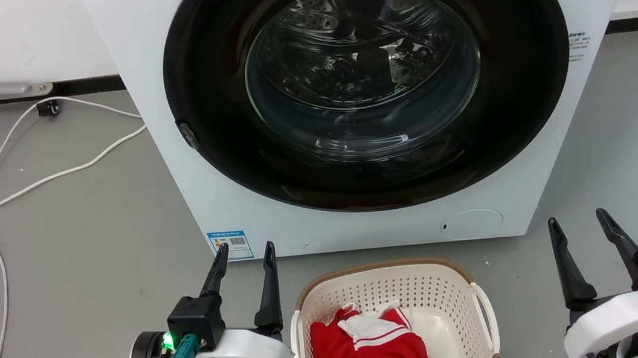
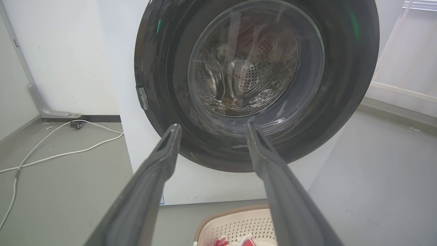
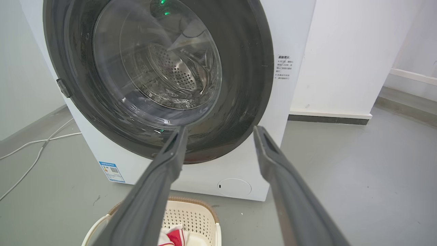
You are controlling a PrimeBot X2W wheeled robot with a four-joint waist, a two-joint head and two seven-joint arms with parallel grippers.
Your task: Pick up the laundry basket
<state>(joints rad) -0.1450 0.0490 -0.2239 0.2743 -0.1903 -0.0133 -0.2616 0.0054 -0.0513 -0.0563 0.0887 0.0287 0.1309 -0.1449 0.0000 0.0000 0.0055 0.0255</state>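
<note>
The cream laundry basket [image 1: 430, 293] with a brown woven-look rim stands on the floor at the bottom centre, just before the washing machine. A white loop handle [image 1: 485, 316] shows on its right side. Red and white clothing [image 1: 370, 349] lies inside it. My left gripper [image 1: 246, 256] hangs open to the basket's left, apart from it, with nothing between its fingers. Over on the basket's right, my right gripper [image 1: 578, 219] is open too, well clear of the handle. The basket's far rim [image 2: 235, 213] peeks in low in the left wrist view and likewise the basket [image 3: 194, 215] in the right wrist view.
A white front-loading washing machine [image 1: 170, 160] with its dark round door [image 1: 368, 82] shut stands right behind the basket. White cables [image 1: 21, 185] trail over the grey floor at the left. Bare grey floor [image 1: 624, 135] lies to the machine's right.
</note>
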